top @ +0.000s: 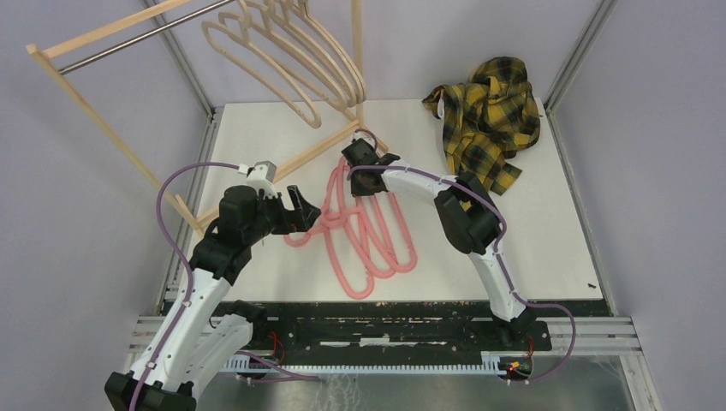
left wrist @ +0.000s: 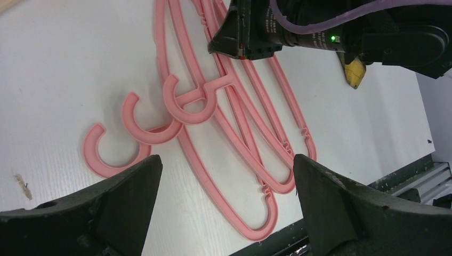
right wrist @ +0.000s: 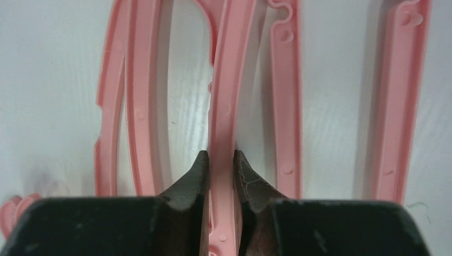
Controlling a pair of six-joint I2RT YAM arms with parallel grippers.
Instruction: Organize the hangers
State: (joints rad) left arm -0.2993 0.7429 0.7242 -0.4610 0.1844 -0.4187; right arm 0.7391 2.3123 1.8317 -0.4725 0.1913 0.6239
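Several pink hangers (top: 364, 235) lie overlapped on the white table; their hooks show in the left wrist view (left wrist: 184, 104). Several beige hangers (top: 291, 60) hang on the rack's rail. My right gripper (top: 366, 175) is down at the far end of the pink pile, shut on the bar of one pink hanger (right wrist: 223, 106). My left gripper (top: 301, 210) is open and empty, just left of the pink hooks, its fingers (left wrist: 128, 186) wide apart above the table.
A wooden rack with a metal rail (top: 128, 43) stands at the back left, its foot (top: 291, 167) crossing the table. A yellow plaid shirt (top: 488, 120) lies at the back right. The table's front edge (top: 385, 301) borders the black base rail.
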